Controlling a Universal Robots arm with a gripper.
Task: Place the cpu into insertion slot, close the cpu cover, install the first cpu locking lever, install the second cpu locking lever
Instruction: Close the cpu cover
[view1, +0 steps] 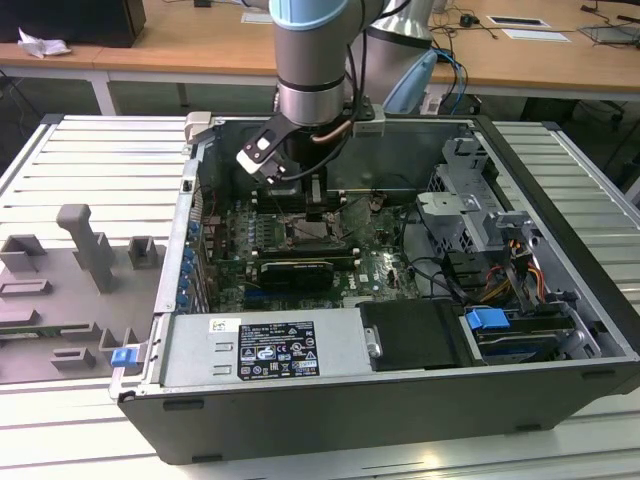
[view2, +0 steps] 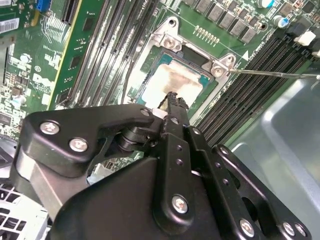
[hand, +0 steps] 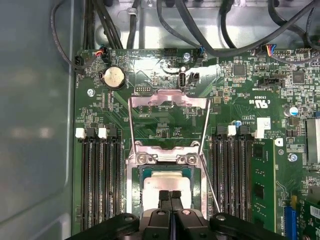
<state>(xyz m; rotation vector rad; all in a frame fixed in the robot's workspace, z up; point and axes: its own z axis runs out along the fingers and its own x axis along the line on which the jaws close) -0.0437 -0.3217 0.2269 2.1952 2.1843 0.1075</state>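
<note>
Pale silvery metal, the cpu (hand: 170, 181) lies flat inside the insertion slot (hand: 144, 186), square to its rim as far as I can judge. My worry is a chip sitting slightly proud at one corner. A downward push or sideways nudge from the claw could then bend the fine pins beneath. I read the claw (hand: 170, 194) as closed, its two black fingertips together with nothing between them, poised over the chip. Whether they touch its face I cannot tell. Beyond them the cpu cover (hand: 170, 98) stands raised on its hinge, not yet shut. Long black memory slots (hand: 100, 180) flank the socket, all inside the open computer case (view1: 350, 425) on the desk (view1: 80, 160).
</note>
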